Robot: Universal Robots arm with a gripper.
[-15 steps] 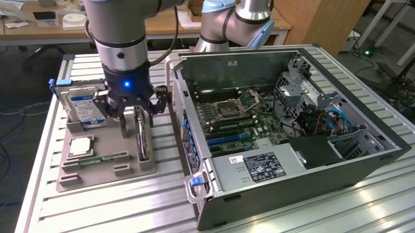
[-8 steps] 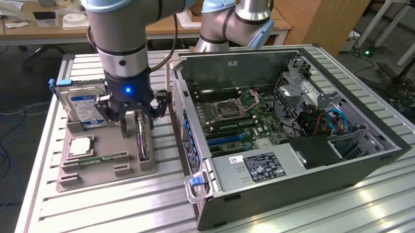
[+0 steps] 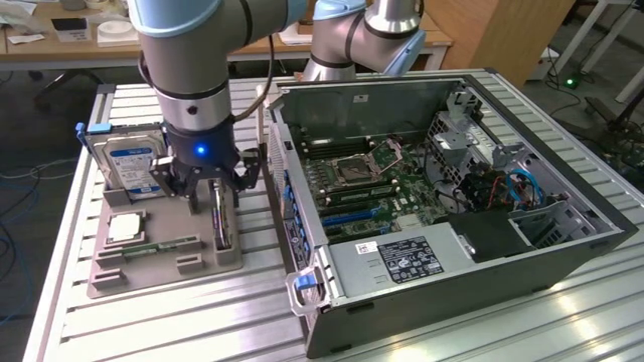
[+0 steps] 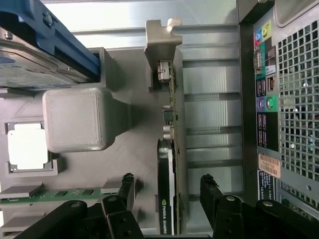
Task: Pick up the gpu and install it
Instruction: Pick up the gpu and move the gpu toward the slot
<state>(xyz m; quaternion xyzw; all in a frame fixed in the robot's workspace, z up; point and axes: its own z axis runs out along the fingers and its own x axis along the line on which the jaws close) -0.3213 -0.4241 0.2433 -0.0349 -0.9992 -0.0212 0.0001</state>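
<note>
Hand (image 3: 213, 194): fully open and holding nothing. In the wrist view its two black fingers (image 4: 127, 185) stand one on each side of the gpu (image 4: 167, 154), with a clear gap on both sides and no contact.

Gpu: it stands on its long edge in a narrow slot of the grey tray (image 3: 201, 265), along the tray edge nearest the case (image 3: 483, 280). In the exterior view the gpu (image 3: 220, 223) is directly under the hand, which points straight down over it. The fingertips are close to the card's upper edge, but it cannot be told whether they reach below it. The silver bracket (image 4: 160, 47) is at the end of the card away from the fingers. The fingers straddle the dark-faced part.

Tray: it lies on the slatted metal table (image 3: 181, 324), toward the table edge at the exterior view's left. It also carries:
- a hard drive (image 3: 131, 162) with a blue-white label, upright at the tray's far end
- a processor (image 3: 126, 226) lying flat, near the middle
- a memory stick (image 3: 161, 246) standing on its long edge, toward the near edge

All three sit on the side of the gpu away from the case and apart from the hand.

Case: it lies open on its side on the table, just beside the tray at the exterior view's right, with the mainboard exposed. The gpu is not in it — the card is in its tray slot, not yet lifted.
</note>
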